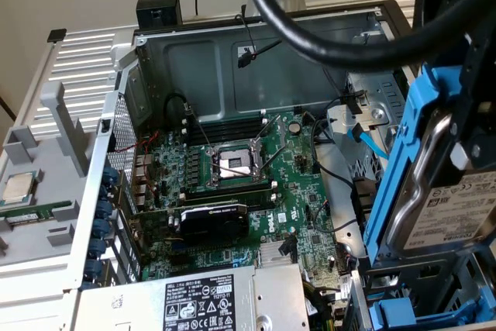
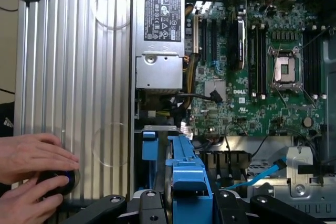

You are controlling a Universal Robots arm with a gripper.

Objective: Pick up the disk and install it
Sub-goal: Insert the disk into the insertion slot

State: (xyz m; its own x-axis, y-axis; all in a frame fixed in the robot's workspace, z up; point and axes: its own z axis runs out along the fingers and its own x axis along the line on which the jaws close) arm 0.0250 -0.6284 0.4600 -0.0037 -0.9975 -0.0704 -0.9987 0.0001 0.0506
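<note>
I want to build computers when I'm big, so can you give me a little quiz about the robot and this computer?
1. True or false: the disk is lying on the grey tray beside the computer.
2. What colour is the frame clipped around the disk? A) red B) blue C) yellow
3. Fill in: in the wrist view, a person has ____ hands beside the computer.

Key:
1. False. The fingers hold it on edge over the open computer, at the exterior view's right.
2. B
3. two
</note>
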